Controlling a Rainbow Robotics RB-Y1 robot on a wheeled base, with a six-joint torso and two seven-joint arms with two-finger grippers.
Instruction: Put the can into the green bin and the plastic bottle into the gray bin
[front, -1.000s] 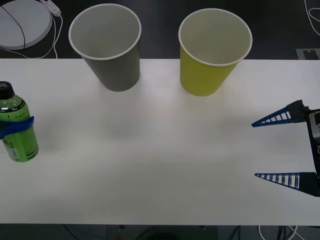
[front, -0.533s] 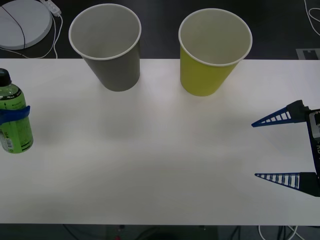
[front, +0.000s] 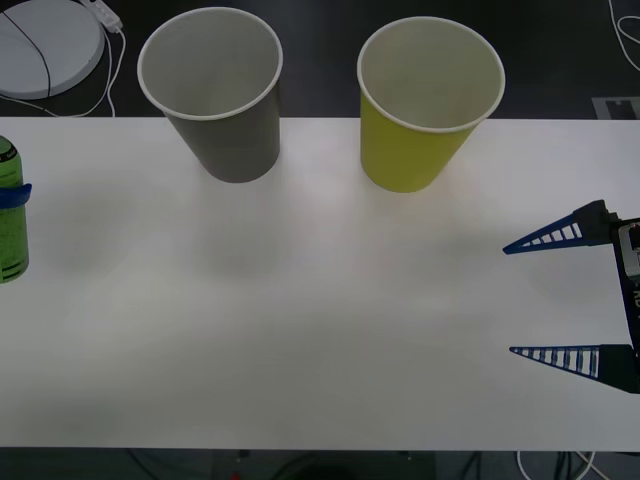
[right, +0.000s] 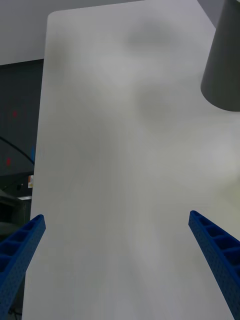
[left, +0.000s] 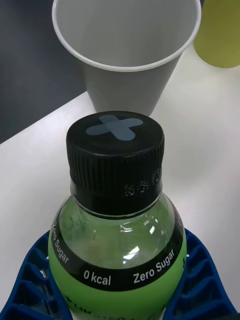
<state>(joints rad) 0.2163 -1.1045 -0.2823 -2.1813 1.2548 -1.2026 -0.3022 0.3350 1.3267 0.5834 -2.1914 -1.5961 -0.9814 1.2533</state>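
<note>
Two blue fingers of the left gripper pinch the plastic bottle upright at the table's left edge, near the gray bin. The right gripper hangs spread wide at the right, apart from the green bin.

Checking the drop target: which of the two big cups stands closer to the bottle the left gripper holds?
The gray bin. It stands nearer the plastic bottle clamped in the left gripper; the green bin is farther right.

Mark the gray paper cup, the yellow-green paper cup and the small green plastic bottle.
Gray paper cup (front: 232, 140), front view, outer wall.
Yellow-green paper cup (front: 408, 152), front view, outer wall.
Small green plastic bottle (left: 116, 145), left wrist view, black cap.
</note>
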